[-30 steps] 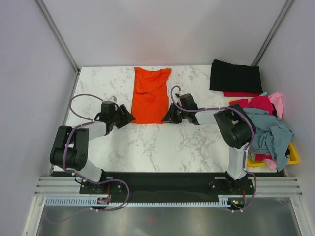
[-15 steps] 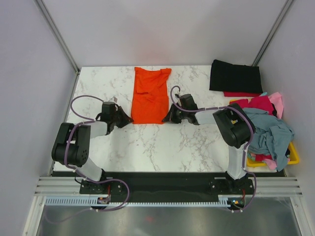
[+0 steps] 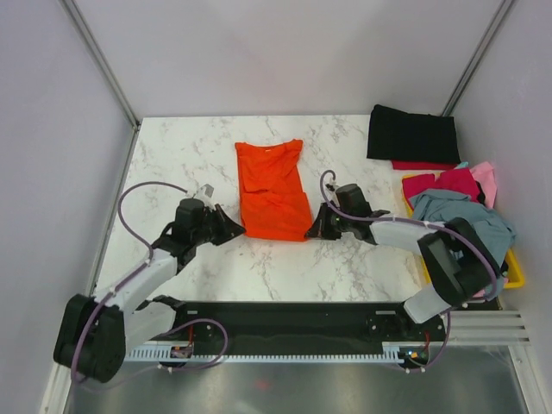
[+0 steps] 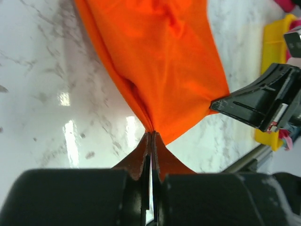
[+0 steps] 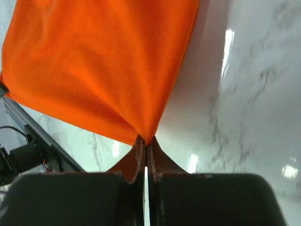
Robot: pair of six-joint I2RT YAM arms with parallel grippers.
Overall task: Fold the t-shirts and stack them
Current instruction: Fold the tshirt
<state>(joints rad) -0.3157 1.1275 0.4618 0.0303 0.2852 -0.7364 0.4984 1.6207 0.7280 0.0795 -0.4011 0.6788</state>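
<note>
The orange t-shirt (image 3: 272, 190) lies folded lengthwise as a narrow strip in the middle of the marble table. My left gripper (image 3: 238, 231) is shut on its near left corner, and the left wrist view shows the cloth (image 4: 155, 61) pinched at the fingertips (image 4: 152, 134). My right gripper (image 3: 314, 230) is shut on the near right corner, where the cloth (image 5: 99, 61) runs into its closed tips (image 5: 145, 141). A folded black t-shirt (image 3: 412, 134) rests on a red one (image 3: 423, 164) at the back right.
A heap of pink, red and grey-blue shirts (image 3: 461, 216) spills over the yellow bin (image 3: 515, 274) at the table's right edge. The right gripper's black body (image 4: 256, 101) shows in the left wrist view. Grey walls enclose the table at left, back and right.
Both grippers closed on the orange shirt's near corners and drew it toward the near edge. Both arms have swung and stretched out over the table.
</note>
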